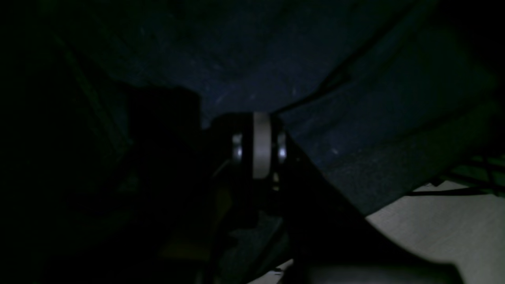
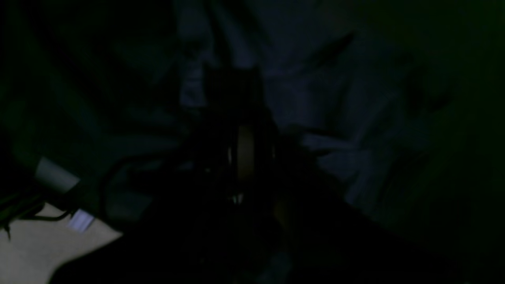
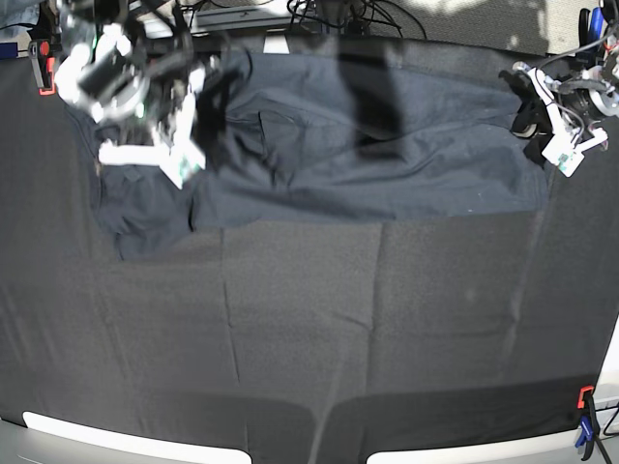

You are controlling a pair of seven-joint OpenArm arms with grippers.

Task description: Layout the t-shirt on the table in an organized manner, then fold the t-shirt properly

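Note:
The dark slate-grey t-shirt [image 3: 387, 164] lies spread across the far part of the black-clothed table [image 3: 309, 329], bunched at its left end. My right gripper [image 3: 215, 82] sits at that left end of the t-shirt. In the right wrist view it [image 2: 240, 79] looks shut, with creases in the t-shirt [image 2: 315, 98] running out from its tip. My left gripper [image 3: 527, 111] is at the shirt's right edge. The left wrist view shows it [image 1: 262, 116] shut, a taut crease of the t-shirt [image 1: 276, 59] leading away from its tip.
A red clamp [image 3: 42, 68] holds the cloth at the far left, and a red and blue clamp [image 3: 584, 416] at the near right. Cables [image 3: 329, 14] lie behind the table's far edge. Pale floor [image 1: 434, 228] shows past the edge.

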